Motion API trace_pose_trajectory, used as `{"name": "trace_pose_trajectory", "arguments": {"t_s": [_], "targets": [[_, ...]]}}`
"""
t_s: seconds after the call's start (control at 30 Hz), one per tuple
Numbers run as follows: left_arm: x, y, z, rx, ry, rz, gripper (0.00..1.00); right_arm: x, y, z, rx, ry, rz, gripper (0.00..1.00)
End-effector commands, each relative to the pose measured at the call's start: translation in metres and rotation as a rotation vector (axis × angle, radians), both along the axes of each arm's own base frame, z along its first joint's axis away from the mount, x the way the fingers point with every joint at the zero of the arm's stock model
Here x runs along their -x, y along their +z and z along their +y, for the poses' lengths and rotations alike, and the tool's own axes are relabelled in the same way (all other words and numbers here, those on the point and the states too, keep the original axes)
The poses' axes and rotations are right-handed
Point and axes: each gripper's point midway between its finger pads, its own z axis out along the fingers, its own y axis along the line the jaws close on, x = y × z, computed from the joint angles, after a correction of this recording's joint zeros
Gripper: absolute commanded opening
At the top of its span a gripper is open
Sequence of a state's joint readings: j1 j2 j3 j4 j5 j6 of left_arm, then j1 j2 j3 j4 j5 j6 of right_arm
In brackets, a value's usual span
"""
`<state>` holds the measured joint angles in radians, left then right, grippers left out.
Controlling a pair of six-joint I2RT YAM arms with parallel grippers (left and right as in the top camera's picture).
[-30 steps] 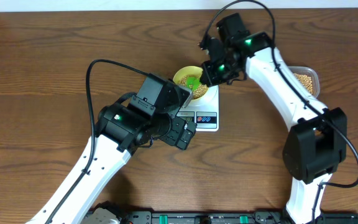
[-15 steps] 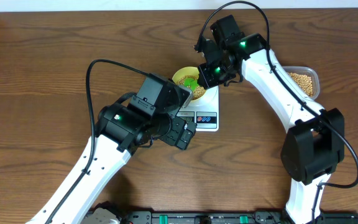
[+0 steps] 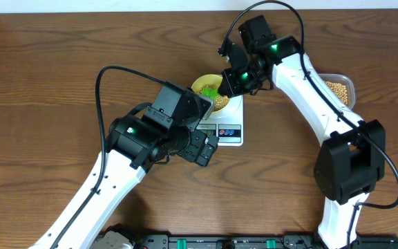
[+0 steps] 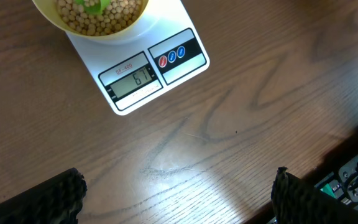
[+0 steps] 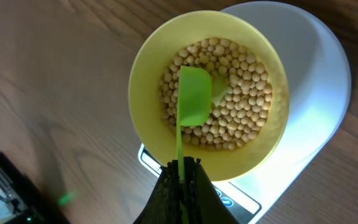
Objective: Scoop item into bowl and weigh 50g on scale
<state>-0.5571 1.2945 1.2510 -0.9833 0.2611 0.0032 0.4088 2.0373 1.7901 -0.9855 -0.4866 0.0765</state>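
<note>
The pale yellow bowl (image 5: 143,106) stands on the white scale (image 5: 319,81) and holds a layer of tan beans (image 5: 244,115). My right gripper (image 5: 183,169) is shut on the thin handle of a green scoop (image 5: 194,93), whose blade hangs over the beans inside the bowl. In the overhead view the scoop (image 3: 211,90) sits over the bowl (image 3: 200,83). The scale (image 4: 166,78) shows 67 on its display. My left gripper (image 4: 179,199) hovers over bare table in front of the scale, open wide with nothing between its fingers.
A clear plastic tub (image 3: 340,88) with more beans stands at the right, behind my right arm. The table's front edge and a black rail (image 3: 254,242) lie close to the left gripper. My left arm (image 3: 137,138) covers the table left of the scale.
My right gripper swayed a little left with the scoop, then back right, staying over the bowl. The left arm has not moved.
</note>
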Motion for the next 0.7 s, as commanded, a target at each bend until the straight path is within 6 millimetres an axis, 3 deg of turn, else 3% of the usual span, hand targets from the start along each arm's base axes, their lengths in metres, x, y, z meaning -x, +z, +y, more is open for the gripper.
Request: {"name": "trace_pose_trajectory", "arguments": {"t_s": [0.0, 0.33, 0.67], "targets": [[0.000, 0.000, 0.000, 0.007, 0.001, 0.004, 0.98, 0.005, 0.013, 0.004, -0.061, -0.007, 0.023, 0.01], [0.000, 0.000, 0.000, 0.007, 0.001, 0.004, 0.98, 0.006, 0.018, 0.004, -0.112, -0.032, 0.065, 0.01], [0.000, 0.000, 0.000, 0.007, 0.001, 0.004, 0.98, -0.011, 0.027, -0.023, -0.200, -0.130, 0.118, 0.01]]}}
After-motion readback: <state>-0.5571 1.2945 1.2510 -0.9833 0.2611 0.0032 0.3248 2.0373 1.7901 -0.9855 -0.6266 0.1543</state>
